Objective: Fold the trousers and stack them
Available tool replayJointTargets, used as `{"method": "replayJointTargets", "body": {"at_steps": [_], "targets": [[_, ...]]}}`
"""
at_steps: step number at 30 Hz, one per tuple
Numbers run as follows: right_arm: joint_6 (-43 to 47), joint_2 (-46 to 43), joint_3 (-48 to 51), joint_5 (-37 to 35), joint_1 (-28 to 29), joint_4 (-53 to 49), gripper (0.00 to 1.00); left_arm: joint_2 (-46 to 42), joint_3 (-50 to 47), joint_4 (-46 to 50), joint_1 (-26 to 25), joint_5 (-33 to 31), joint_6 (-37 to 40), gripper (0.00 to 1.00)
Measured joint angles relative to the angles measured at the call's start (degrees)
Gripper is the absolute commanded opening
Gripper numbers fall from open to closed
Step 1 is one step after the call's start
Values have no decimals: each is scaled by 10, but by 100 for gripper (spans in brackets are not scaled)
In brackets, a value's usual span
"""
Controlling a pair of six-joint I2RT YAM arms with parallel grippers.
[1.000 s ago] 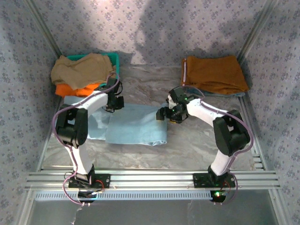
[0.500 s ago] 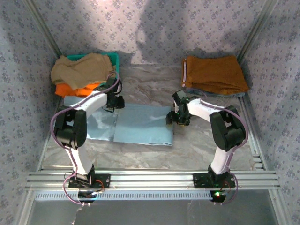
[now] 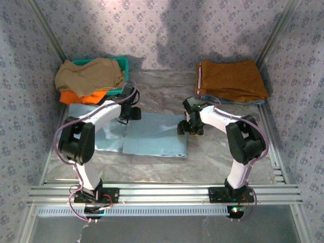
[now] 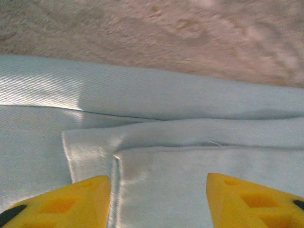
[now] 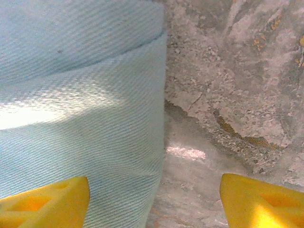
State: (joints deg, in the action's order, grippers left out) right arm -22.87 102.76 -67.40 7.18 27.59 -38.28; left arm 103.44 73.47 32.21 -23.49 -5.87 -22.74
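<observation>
The pale sky-blue trousers [image 3: 152,136] lie flat in the middle of the table, one half folded over the other. My left gripper [image 3: 130,112] hovers over their far edge. In the left wrist view the left gripper [image 4: 159,202] is open, with the trousers [image 4: 156,133] lying in overlapping layers below it and nothing pinched. My right gripper [image 3: 186,126] is at the trousers' right edge. Seen from the right wrist, the right gripper [image 5: 154,202] is open and straddles that edge of the trousers [image 5: 80,95], with bare table under its right finger.
A folded rust-orange garment [image 3: 230,80] lies at the back right. A teal basket [image 3: 123,63] at the back left holds tan [image 3: 88,73] and bright orange [image 3: 81,96] garments. An aluminium rail [image 3: 162,192] runs along the near edge. Patterned walls close in on both sides.
My left gripper has opened and let go of the fabric, shifting slightly right. The folded layer has settled flat, its right edge a little further right. The right gripper has lowered to that edge.
</observation>
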Motion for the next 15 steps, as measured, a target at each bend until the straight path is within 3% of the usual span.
{"method": "replayJointTargets", "body": {"at_steps": [3, 8, 15], "targets": [[0, -3, -6, -4, 5, -1, 74, 50, 26, 2, 9, -15, 3, 39], [-3, -17, 5, -9, 6, -4, 73, 71, 28, -9, 14, -10, 3, 0], [-9, -20, 18, -13, 4, -4, 73, 41, 29, -7, 11, -8, 3, 0]]}}
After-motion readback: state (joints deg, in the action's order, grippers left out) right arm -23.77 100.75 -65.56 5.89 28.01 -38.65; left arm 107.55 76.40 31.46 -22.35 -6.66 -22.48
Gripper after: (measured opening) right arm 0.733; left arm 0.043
